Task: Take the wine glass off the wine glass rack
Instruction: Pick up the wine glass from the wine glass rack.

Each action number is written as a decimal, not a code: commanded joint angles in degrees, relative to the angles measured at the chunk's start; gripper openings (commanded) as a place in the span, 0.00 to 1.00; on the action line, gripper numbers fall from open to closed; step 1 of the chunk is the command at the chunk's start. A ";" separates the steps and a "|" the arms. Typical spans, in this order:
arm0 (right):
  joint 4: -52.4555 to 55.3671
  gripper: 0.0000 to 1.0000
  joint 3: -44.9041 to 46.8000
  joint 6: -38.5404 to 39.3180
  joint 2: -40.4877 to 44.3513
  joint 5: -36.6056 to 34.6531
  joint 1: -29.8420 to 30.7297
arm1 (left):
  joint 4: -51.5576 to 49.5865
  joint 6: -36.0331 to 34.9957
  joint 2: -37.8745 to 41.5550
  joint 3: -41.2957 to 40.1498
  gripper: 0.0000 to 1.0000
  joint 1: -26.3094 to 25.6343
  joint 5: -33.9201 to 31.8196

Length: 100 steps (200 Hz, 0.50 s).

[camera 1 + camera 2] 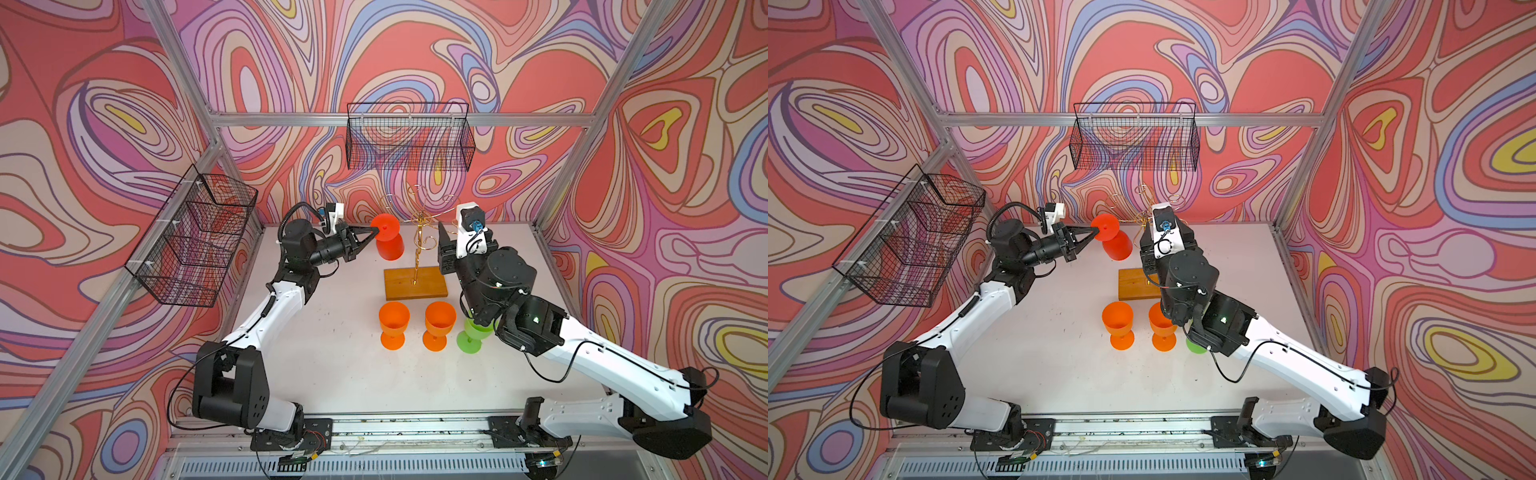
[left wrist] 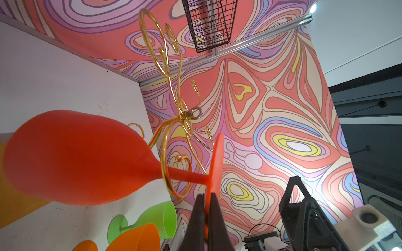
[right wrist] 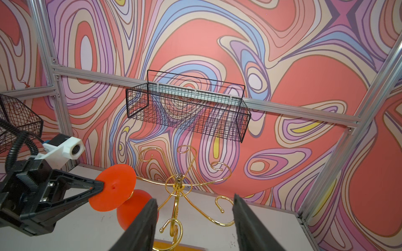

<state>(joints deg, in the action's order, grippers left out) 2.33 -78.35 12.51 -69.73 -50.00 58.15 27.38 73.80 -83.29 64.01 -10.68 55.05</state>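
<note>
A red wine glass (image 1: 390,247) (image 1: 1118,246) hangs upside down on the gold wire wine glass rack (image 1: 419,245) (image 1: 1136,284), left of its stem. In the left wrist view the glass's stem (image 2: 185,175) passes through a curled arm (image 2: 165,152) of the rack. My left gripper (image 1: 374,233) (image 1: 1094,235) (image 2: 207,195) is shut on the rim of the glass's round foot (image 3: 115,187). My right gripper (image 1: 451,237) (image 3: 194,198) stands open just right of the rack's stem, holding nothing, with the rack (image 3: 178,184) between its fingers in its wrist view.
Two orange glasses (image 1: 393,324) (image 1: 439,322) and a green one (image 1: 471,336) stand upright in front of the rack's wooden base (image 1: 415,282); the right arm partly covers the green one. Black wire baskets hang on the back wall (image 1: 409,137) and left wall (image 1: 195,237).
</note>
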 commanded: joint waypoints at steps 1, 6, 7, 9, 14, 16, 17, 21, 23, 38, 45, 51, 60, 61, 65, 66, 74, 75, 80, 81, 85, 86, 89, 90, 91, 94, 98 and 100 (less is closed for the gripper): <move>-0.05 0.59 0.39 -0.56 0.65 -0.19 -0.41 | -2.94 -0.24 2.81 2.85 0.00 -0.13 0.33; -0.09 0.59 0.36 -0.58 0.65 -0.19 -0.41 | -4.03 -0.62 3.00 3.19 0.00 -0.13 0.25; -0.11 0.59 0.37 -0.57 0.65 -0.23 -0.41 | -4.19 -0.73 3.02 3.30 0.00 -0.13 0.24; -0.10 0.59 0.38 -0.56 0.65 -0.20 -0.41 | -4.59 -0.93 3.08 3.42 0.00 -0.13 0.17; -0.07 0.59 0.38 -0.63 0.65 -0.19 -0.40 | -5.45 -1.26 3.22 3.71 0.00 -0.13 0.02; -0.05 0.59 0.39 -0.64 0.65 -0.21 -0.41 | -5.83 -1.41 3.28 3.79 0.00 -0.13 -0.06; -0.05 0.59 0.43 -0.65 0.65 -0.20 -0.41 | -6.01 -1.48 3.29 3.82 0.00 -0.13 -0.09; -0.11 0.59 0.47 -0.65 0.65 -0.19 -0.41 | -6.59 -1.70 3.36 3.99 0.00 -0.13 -0.26; -0.08 0.59 0.47 -0.65 0.67 -0.19 -0.41 | -6.84 -1.81 3.38 4.10 0.00 -0.13 -0.26; -0.05 0.59 0.50 -0.73 0.74 -0.18 -0.49 | -8.47 -2.25 3.57 4.50 0.00 -0.13 -0.94; 0.02 0.59 0.59 -0.82 0.80 -0.23 -0.49 | -8.97 -2.34 3.55 4.68 0.00 -0.13 -1.12; 0.08 0.59 0.65 -0.90 0.87 -0.19 -0.49 | -9.21 -2.36 3.43 4.80 0.00 -0.14 -1.17; 0.12 0.59 0.80 -0.99 1.01 -0.19 -0.57 | -9.59 -2.43 3.23 5.03 0.00 -0.09 -1.17; 0.13 0.59 0.81 -1.00 1.01 -0.19 -0.57 | -9.65 -2.43 3.22 5.05 0.00 -0.07 -1.17; 0.12 0.59 0.85 -1.08 1.07 -0.20 -0.58 | -9.83 -2.42 3.14 5.07 0.00 -0.09 -1.23; 0.08 0.59 0.88 -1.08 1.08 -0.19 -0.54 | -9.90 -2.43 3.14 5.07 0.00 -0.07 -1.24; 0.13 0.59 1.00 -1.09 1.26 -0.19 -0.58 | -10.34 -2.50 3.04 5.25 0.00 -0.05 -1.26; 0.09 0.59 1.00 -1.09 1.26 -0.19 -0.58 | -10.42 -2.51 3.04 5.25 0.00 -0.05 -1.26; 0.13 0.59 1.12 -1.00 1.35 -0.21 -0.56 | -10.73 -2.53 3.05 5.27 0.00 -0.05 -1.34; 0.09 0.59 1.15 -1.04 1.35 -0.24 -0.53 | -10.79 -2.57 3.04 5.26 0.00 -0.05 -1.34; 0.08 0.59 1.18 -1.08 1.44 -0.26 -0.58 | -10.97 -2.60 3.04 5.25 0.00 0.03 -1.40; 0.11 0.59 1.22 -1.13 1.44 -0.27 -0.58 | -11.04 -2.65 3.04 5.25 0.00 0.04 -1.42; 0.05 0.59 1.22 -1.13 1.49 -0.27 -0.63 | -11.25 -2.76 3.11 5.25 0.00 0.04 -1.45; 0.09 0.59 1.24 -1.15 1.51 -0.28 -0.60 | -11.36 -2.77 3.12 5.29 0.00 0.04 -1.49; 0.07 0.59 1.21 -1.16 1.52 -0.28 -0.64 | -11.46 -2.82 3.12 5.32 0.00 0.04 -1.50; 0.05 0.59 1.32 -1.17 1.53 -0.30 -0.62 | -11.73 -2.91 3.13 5.35 0.00 0.09 -1.52; 0.09 0.59 1.40 -1.18 1.61 -0.40 -0.65 | -12.17 -3.10 3.22 5.42 0.00 0.13 -1.50; 0.08 0.59 1.39 -1.18 1.66 -0.37 -0.66 | -12.32 -3.24 3.28 5.47 0.00 0.13 -1.49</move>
<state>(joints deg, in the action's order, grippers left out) 2.33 -77.78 12.27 -69.34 -49.98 57.84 17.23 71.99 -80.97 67.53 -10.74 53.84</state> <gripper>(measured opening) 0.586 0.048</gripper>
